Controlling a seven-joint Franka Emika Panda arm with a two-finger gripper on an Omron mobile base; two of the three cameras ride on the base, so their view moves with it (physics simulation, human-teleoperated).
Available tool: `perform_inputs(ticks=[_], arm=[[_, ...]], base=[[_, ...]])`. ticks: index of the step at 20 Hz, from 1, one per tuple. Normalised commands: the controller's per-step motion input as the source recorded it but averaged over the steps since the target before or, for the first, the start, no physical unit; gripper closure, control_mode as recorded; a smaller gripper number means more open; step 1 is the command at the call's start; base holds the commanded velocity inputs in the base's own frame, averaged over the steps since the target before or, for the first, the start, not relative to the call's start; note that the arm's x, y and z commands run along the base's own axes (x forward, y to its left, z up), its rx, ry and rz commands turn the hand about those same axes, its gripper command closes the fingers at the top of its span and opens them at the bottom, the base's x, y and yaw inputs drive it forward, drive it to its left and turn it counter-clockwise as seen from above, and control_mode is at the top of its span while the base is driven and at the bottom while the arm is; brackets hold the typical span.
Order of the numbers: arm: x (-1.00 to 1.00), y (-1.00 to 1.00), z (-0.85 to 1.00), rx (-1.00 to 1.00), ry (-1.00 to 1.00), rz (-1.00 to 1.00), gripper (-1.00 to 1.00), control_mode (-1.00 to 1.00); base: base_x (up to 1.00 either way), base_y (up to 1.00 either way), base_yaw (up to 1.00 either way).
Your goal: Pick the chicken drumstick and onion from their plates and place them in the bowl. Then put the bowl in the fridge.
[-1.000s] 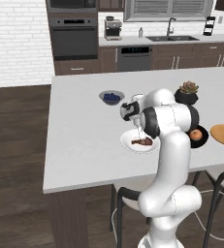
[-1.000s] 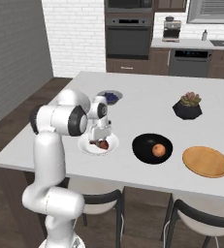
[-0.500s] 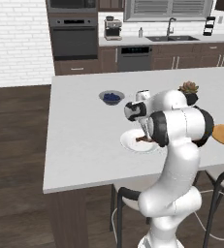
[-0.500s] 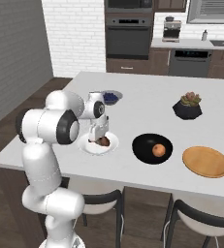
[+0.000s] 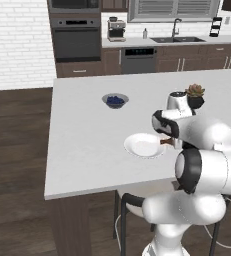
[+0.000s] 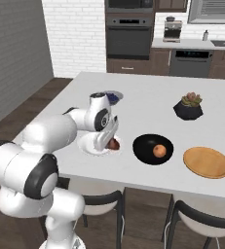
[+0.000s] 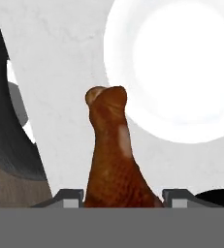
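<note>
The reddish-brown chicken drumstick (image 7: 114, 155) stands between my fingertips (image 7: 72, 196), and my gripper (image 7: 123, 196) is shut on it. It hangs just above the counter, beside the rim of the glossy white plate (image 7: 181, 68). From the right base view my gripper (image 6: 107, 138) holds the drumstick (image 6: 114, 144) at the right edge of the white plate (image 6: 90, 146). To its right sits the black bowl (image 6: 145, 146) with the orange-tan onion (image 6: 158, 150) inside. The bare wooden plate (image 6: 207, 162) lies further right. In the left base view the drumstick (image 5: 166, 142) shows at the white plate's (image 5: 143, 145) right edge.
A small grey blueberry bowl (image 5: 115, 100) and a potted succulent (image 6: 188, 106) stand further back on the white island counter (image 6: 148, 104). Dark stools (image 6: 104, 200) line the near edge. Ovens and cabinets fill the back wall.
The drumstick lay on the white plate a second ago. My gripper now has it raised and shifted off the plate's centre toward the black bowl, with the arm swung that way.
</note>
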Motion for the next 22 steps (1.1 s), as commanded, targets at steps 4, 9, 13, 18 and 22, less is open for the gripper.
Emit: perform_inputs(ticks=[4, 9, 13, 18, 22], arm=[[0.10, -0.98, 0.35, -0.01, 0.00, -0.15, 1.00, -1.00], [0.41, -0.96, 0.39, 0.04, 0.04, -0.11, 1.00, -1.00], [0.42, -0.84, 0.06, 0.16, 0.04, 0.00, 1.00, -1.00], [0.66, -0.47, -0.25, 0.17, 0.01, 0.00, 1.00, -1.00], [0.62, -0.19, -0.50, 0.13, 0.05, 0.00, 1.00, -1.00]], base=[[0.00, 0.00, 0.00], [0.00, 0.00, 0.00], [0.00, 0.00, 0.00], [0.00, 0.00, 0.00], [0.00, 0.00, 0.00]])
